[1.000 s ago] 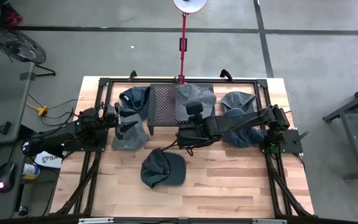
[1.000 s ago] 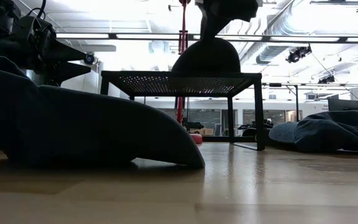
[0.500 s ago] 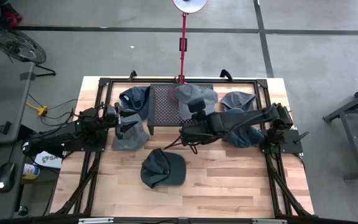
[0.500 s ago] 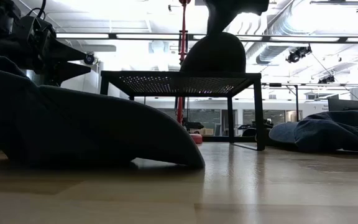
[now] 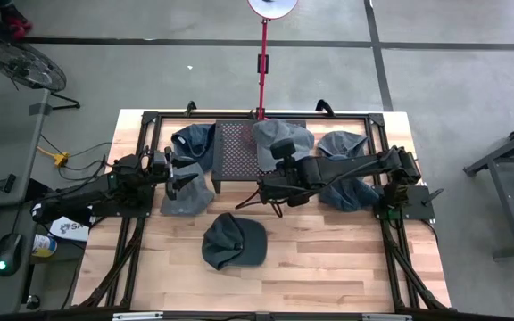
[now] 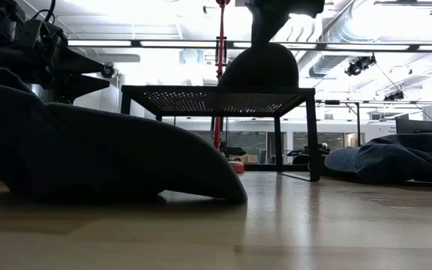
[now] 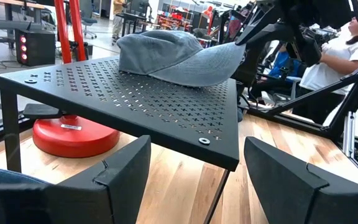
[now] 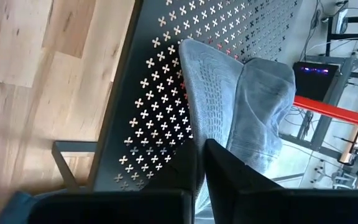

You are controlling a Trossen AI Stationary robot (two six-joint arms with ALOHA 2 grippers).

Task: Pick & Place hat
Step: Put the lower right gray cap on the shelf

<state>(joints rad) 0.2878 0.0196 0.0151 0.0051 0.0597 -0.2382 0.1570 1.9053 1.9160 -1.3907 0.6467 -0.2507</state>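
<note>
two arms are over the table, and only one has a hat. at the left, the left gripper (image 5: 178,181) hangs with its fingers spread wide and empty above a grey cap (image 5: 184,198) lying on the wood, just left of the black perforated stand (image 5: 232,153). in the middle, the grey hat (image 5: 279,141) sits on the stand's right part, crown toward the far edge. the right gripper (image 5: 273,171) reaches in from the right and is pinched narrow on the hat's near brim (image 8: 205,93), so the hat lies straight ahead of its fingers, long axis running near to far. i judge the release is next, the right arm being the one that must let go.
</note>
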